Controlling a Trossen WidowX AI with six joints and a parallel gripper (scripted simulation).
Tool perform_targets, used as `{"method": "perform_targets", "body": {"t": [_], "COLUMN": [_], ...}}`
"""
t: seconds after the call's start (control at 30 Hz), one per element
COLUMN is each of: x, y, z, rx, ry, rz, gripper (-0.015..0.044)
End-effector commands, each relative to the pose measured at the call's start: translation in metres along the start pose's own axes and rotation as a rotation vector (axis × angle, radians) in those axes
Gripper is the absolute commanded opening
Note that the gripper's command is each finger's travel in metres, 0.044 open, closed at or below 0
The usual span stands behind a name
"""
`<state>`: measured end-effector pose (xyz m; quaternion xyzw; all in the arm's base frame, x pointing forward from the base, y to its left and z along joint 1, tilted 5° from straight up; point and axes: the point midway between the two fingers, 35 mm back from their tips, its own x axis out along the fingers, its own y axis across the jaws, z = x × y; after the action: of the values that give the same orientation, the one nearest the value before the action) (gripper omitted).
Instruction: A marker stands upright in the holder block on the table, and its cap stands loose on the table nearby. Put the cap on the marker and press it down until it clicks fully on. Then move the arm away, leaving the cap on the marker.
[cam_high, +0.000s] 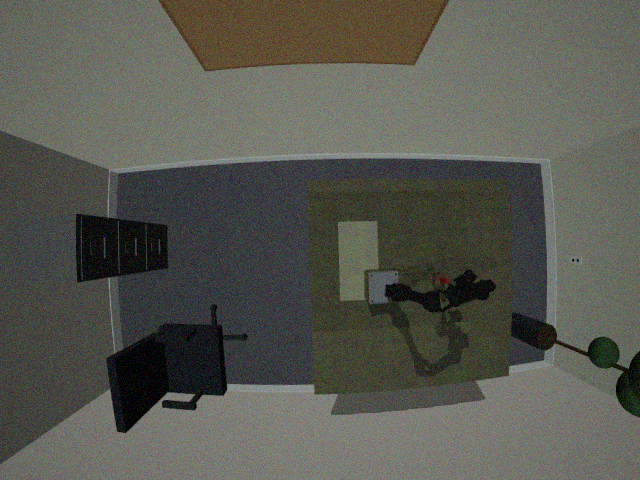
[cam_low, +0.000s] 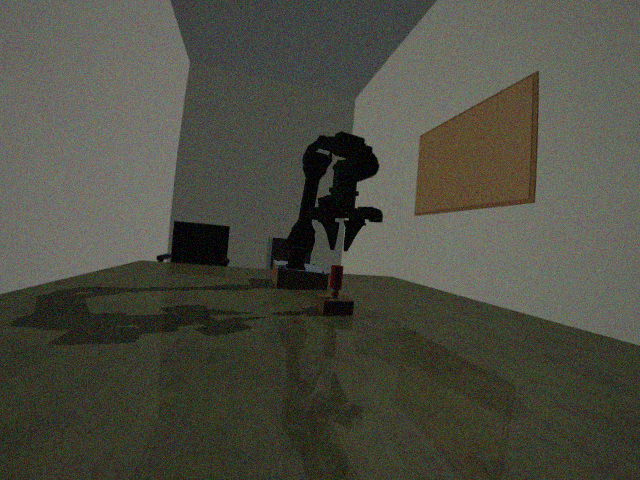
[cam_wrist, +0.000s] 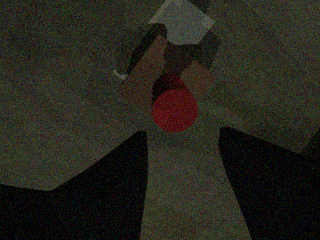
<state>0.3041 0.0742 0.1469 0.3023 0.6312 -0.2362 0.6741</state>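
Cap (cam_high: 443, 280) (cam_low: 336, 277) (cam_wrist: 175, 111), red and upright, showed to the upper left of the gripper (cam_high: 459, 287) (cam_low: 339, 249) (cam_wrist: 183, 139) in the top view, partly hidden by the arm (cam_high: 424, 299) (cam_low: 309, 193). From the exterior, it stood on the marker (cam_low: 334, 294) over the block (cam_high: 434, 278) (cam_low: 336, 307) (cam_wrist: 142, 80), below the fingertips and a little left of the middle of their gap, its long axis vertical. The fingers hung partly open, apart from the cap, with nothing between them. In the wrist view, its round top appeared ahead of the parted tips, slightly left of their midline. Whether it had clicked home could not be told. Any further press appeared to call for centering the hand over that top before a straight descent; an off-center push risked tilting the cap.
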Motion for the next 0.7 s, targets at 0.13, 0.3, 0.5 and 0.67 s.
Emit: {"method": "perform_targets", "body": {"t": [0.13,0.3,0.5,0.67], "x": [0.0060,0.0061,0.0061,0.0076], "y": [0.0001,0.0001,0.0001,0.0001], "z": [-0.0009,-0.0009,-0.0009,-0.0008], "rx": [-0.897,-0.913,-0.913,-0.913], "ry": [0.002,0.002,0.002,0.002], "rz": [0.000,0.000,0.000,0.000], "gripper": [0.0000,0.0000,0.0000,0.0000]}}
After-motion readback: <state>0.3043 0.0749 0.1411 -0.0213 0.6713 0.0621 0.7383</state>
